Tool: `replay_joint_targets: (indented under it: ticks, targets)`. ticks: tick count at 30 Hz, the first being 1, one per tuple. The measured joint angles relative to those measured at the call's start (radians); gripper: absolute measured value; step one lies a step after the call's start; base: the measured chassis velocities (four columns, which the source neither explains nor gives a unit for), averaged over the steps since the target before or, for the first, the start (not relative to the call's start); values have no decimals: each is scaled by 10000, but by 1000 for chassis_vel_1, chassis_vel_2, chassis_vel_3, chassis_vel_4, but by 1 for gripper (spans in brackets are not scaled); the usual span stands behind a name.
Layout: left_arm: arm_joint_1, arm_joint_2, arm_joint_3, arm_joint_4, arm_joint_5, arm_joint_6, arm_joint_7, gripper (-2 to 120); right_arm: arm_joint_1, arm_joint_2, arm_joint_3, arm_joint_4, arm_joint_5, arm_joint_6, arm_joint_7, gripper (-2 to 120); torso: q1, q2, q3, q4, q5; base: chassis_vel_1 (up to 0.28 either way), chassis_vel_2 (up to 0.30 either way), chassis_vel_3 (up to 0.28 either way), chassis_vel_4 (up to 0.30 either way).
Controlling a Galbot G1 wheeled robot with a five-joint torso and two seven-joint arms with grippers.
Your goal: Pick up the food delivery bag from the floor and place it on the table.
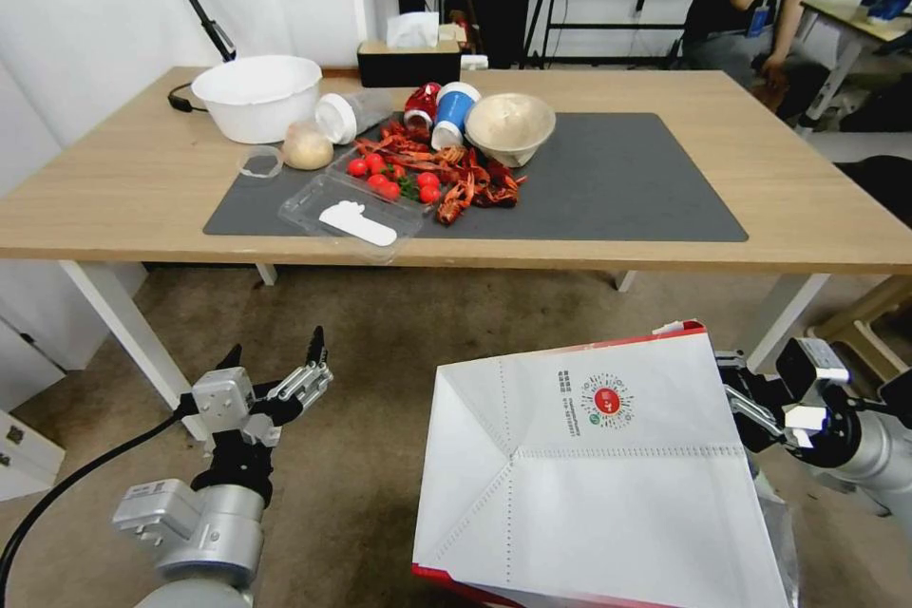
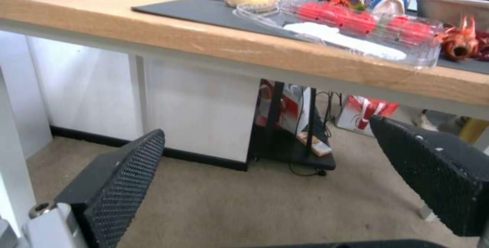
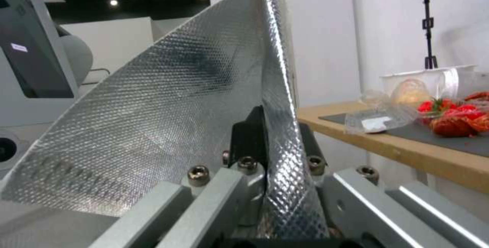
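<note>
above floor (image 1: 361,484), right claw (image 1: 746,413) pinches food delivery bag (image 1: 589,475) edge.

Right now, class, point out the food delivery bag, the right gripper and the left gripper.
food delivery bag (image 1: 608,484), head view, white front panel.
right gripper (image 3: 265,141), right wrist view, fingers pinching the foil edge.
left gripper (image 1: 275,356), head view, between open fingertips.

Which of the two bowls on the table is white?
The big bowl at the table's far left corner; the other bowl, on the mat, is beige.
</note>
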Motion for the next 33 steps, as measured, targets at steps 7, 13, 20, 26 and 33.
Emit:
replay_joint_targets:
  ticks: [7, 13, 20, 26, 33]
  targets:
    - [8, 0, -5, -4, 9, -6, 9, 100, -13, 22, 4, 27, -2, 3, 5, 0, 117, 273, 159, 0, 1, 0, 0, 0, 0]
    - [6, -5, 2, -8, 17, -12, 21, 100, -30, -16, 63, 38, -1, 6, 8, 0, 233, 580, 349, 0, 1, 0, 0, 0, 0]
    - [-9, -7, 20, -8, 21, -22, 23, 100, -54, -26, 93, 43, 11, 9, 13, 0, 334, 816, 486, 0, 0, 0, 0, 0, 0]
    - [-48, -2, 23, 1, 21, -29, 24, 100, -36, -56, 95, 40, 12, 13, 42, 0, 445, 1097, 651, 0, 0, 0, 0, 0, 0]
    - [-85, -2, 25, 56, 16, -27, 22, 100, 35, -70, 39, 6, 14, 13, 57, 0, 583, 1429, 846, 1, 0, 0, 0, 0, 0]
